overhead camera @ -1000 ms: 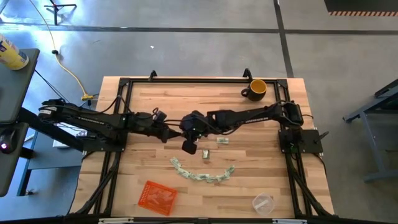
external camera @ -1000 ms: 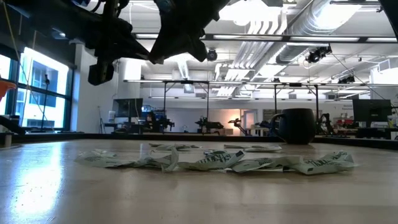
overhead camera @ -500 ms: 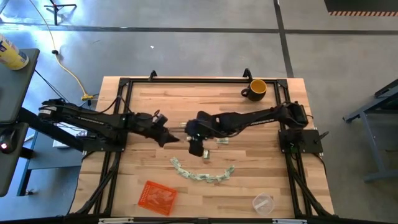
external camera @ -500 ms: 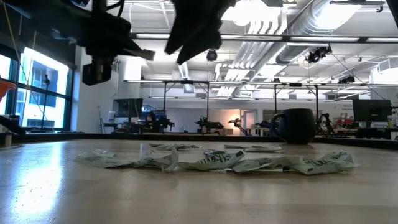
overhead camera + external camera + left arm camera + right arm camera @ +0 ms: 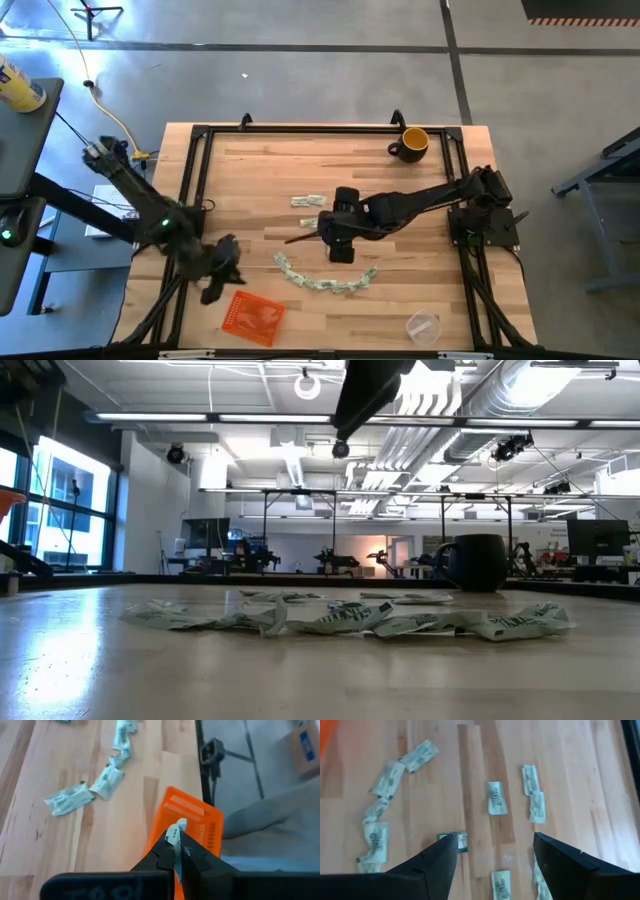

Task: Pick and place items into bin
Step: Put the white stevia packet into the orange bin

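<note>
The orange bin (image 5: 252,316) sits near the table's front left. My left gripper (image 5: 218,280) hangs just beside and above it, shut on one pale green-and-white item (image 5: 175,833); the bin (image 5: 197,817) shows right beyond the fingertips. Several more items lie flat in a curved row (image 5: 325,277) and loose near the middle (image 5: 305,202). My right gripper (image 5: 495,865) is open above the table's middle (image 5: 338,240), with items (image 5: 496,797) on the wood below and nothing between its fingers. My left gripper pinches the small item between its two fingertips. A crumpled end (image 5: 177,827) sticks out past the tips. The item is lifted clear of the table, by the bin's far left corner.
A yellow-and-black mug (image 5: 412,142) stands at the far right, and a clear plastic cup (image 5: 423,326) at the near right. A black frame (image 5: 200,135) runs around the tabletop. In the low view the row of items (image 5: 350,618) lies in front of the mug (image 5: 477,563).
My left gripper has swung from the table's middle toward the near left, over to the bin, still shut. My right gripper has drawn back a little toward the right and near edges, away from where the two grippers met.
</note>
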`<move>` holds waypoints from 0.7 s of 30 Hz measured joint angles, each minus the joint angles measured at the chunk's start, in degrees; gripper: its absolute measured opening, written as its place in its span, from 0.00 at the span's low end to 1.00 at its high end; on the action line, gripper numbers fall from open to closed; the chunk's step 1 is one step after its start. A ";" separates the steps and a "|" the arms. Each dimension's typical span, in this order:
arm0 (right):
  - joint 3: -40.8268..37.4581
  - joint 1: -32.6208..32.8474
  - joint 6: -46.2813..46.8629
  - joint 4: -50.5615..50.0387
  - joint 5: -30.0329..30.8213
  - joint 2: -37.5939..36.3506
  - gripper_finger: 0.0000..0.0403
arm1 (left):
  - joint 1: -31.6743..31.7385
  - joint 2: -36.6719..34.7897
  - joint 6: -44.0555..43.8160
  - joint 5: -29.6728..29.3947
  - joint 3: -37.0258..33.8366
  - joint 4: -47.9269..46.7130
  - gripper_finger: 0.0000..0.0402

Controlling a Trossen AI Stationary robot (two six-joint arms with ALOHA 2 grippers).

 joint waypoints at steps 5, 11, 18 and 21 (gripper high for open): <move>-2.07 1.01 -0.17 0.30 -0.12 0.05 0.62 | -7.20 8.89 -6.17 -1.31 3.06 0.82 0.12; -4.95 2.32 0.13 1.26 -0.77 0.11 0.62 | -8.37 19.57 -10.08 0.18 4.88 9.24 0.15; -7.04 4.03 1.50 2.86 -2.69 0.13 0.62 | -8.30 22.68 -16.28 1.22 6.30 7.12 0.37; -7.31 4.97 1.59 2.91 -1.92 0.13 0.62 | -8.29 21.32 -17.81 2.91 6.11 4.97 0.46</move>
